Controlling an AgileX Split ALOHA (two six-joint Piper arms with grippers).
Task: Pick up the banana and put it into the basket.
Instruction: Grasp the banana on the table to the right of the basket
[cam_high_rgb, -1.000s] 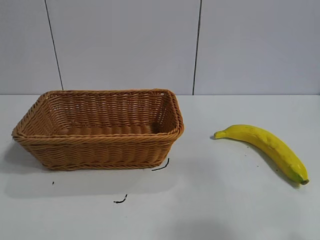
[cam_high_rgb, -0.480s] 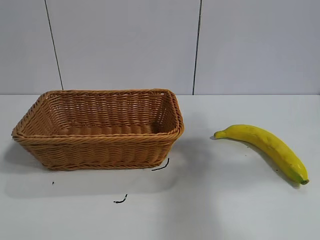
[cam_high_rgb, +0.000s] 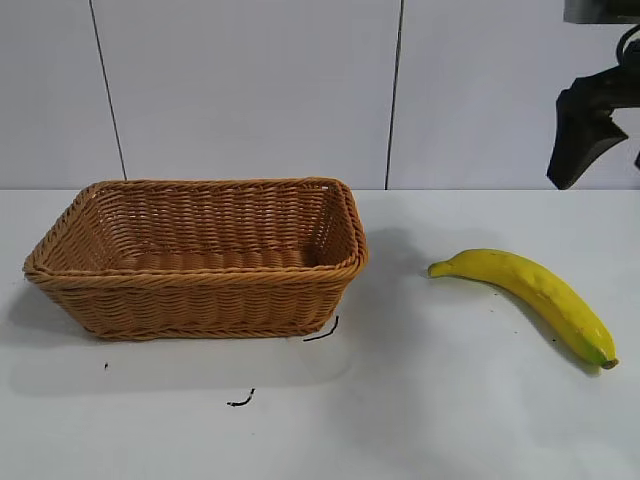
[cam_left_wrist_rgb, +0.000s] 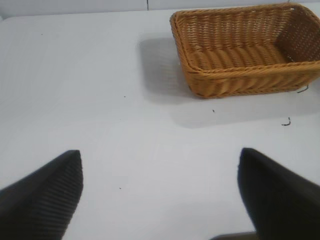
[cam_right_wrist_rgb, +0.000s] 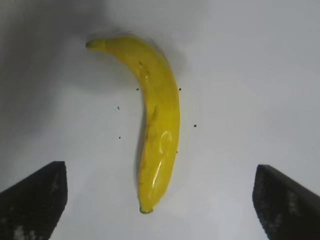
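Note:
The yellow banana lies flat on the white table at the right, its greenish dark-tipped end toward the front right. It also shows in the right wrist view. The light-brown wicker basket stands at the left, empty; it also shows in the left wrist view. My right gripper is open and empty, high above the banana; one dark finger shows at the top right of the exterior view. My left gripper is open and empty over bare table, well away from the basket.
Small black marks lie on the white table in front of the basket. A grey panelled wall stands behind the table.
The right arm has come into the exterior view at the top right, above the banana. The banana and the basket have not moved.

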